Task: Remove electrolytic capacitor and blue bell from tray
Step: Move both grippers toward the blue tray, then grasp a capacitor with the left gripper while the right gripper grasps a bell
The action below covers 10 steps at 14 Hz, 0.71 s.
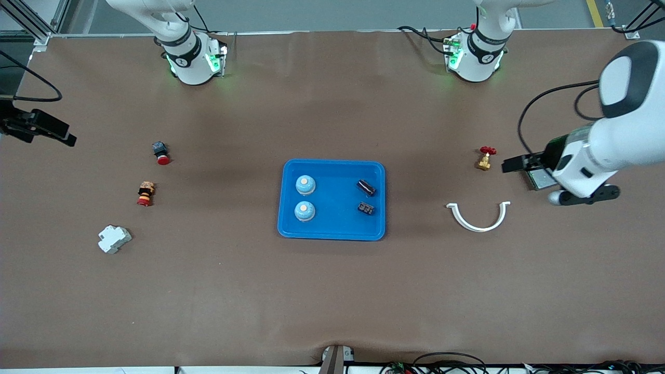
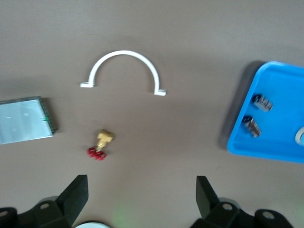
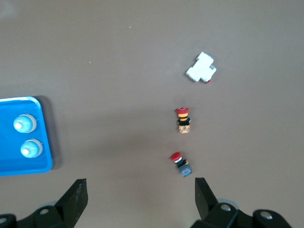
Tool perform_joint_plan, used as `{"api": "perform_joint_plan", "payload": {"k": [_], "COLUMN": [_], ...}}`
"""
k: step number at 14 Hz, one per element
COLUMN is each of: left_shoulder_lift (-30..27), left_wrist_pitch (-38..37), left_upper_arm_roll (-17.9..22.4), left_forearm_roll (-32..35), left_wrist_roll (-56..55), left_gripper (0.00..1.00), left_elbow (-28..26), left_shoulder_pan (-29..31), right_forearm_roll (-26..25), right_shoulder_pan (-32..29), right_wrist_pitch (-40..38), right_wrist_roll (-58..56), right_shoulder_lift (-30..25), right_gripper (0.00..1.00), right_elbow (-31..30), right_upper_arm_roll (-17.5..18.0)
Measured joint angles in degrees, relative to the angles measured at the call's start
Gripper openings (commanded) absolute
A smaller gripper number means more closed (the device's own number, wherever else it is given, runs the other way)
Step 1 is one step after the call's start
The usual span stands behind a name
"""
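A blue tray (image 1: pixel 332 162) lies in the middle of the table. In it stand two pale blue bells (image 1: pixel 305 184) (image 1: pixel 304 211) toward the right arm's end, and two black capacitors (image 1: pixel 366 187) (image 1: pixel 366 209) lie toward the left arm's end. My left gripper (image 2: pixel 141 185) is open and empty, up over the table's left arm end beside a brass valve (image 2: pixel 100 144); its view catches the capacitors (image 2: pixel 262 102) and the tray (image 2: pixel 275 147). My right gripper (image 3: pixel 140 186) is open and empty too, high over the right arm's end, seeing both bells (image 3: pixel 24 124) in the tray (image 3: pixel 23 167).
At the left arm's end lie a red-handled brass valve (image 1: pixel 486 158), a white curved clip (image 1: pixel 478 221) and a grey-green board (image 1: pixel 540 179). At the right arm's end lie two red-capped push buttons (image 1: pixel 161 152) (image 1: pixel 146 193) and a white breaker (image 1: pixel 114 239).
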Motion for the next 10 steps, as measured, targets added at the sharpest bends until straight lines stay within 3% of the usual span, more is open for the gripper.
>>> {"api": "perform_joint_plan", "payload": {"k": [10], "left_shoulder_lift": [13.75], "left_wrist_pitch": [26.44], "left_upper_arm_roll": [-1.03], "left_forearm_roll": [-0.42], "left_wrist_roll": [-32.39], "left_gripper": [1.0], "left_elbow": [-2.38], "left_shoulder_pan": [-19.52], "right_forearm_roll": [0.02], "right_shoulder_pan": [21.61], "right_wrist_pitch": [-1.18], "right_wrist_roll": [28.83], "right_shoulder_lift": [0.24], "right_gripper": [1.0], "right_elbow": [0.79], "right_upper_arm_roll": [1.68]}}
